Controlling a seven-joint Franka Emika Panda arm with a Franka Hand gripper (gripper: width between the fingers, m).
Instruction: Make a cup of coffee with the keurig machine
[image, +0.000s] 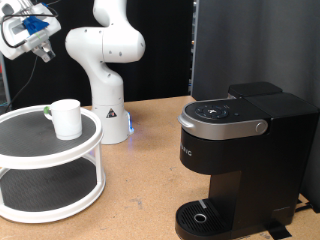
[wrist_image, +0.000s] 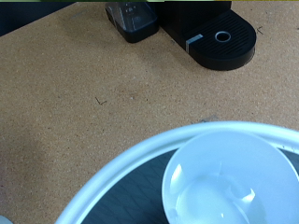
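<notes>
The white cup (image: 66, 118) stands upright and empty on the top tier of a white round two-tier stand (image: 20, 130) at the exterior view's left. It also shows from above in the wrist view (wrist_image: 229, 182). The black keurig machine (image: 240, 150) stands at the exterior view's right with its lid down and nothing on its round drip base (image: 205, 217). It also shows in the wrist view (wrist_image: 210, 33). My gripper (image: 42, 50) hangs high above the stand, well above the cup and apart from it. Its fingers do not show in the wrist view.
A small green spot shows at the cup's handle. The white robot base (image: 108, 110) stands behind the stand. The brown cork tabletop (image: 140, 190) stretches between stand and machine. A dark panel stands behind the machine.
</notes>
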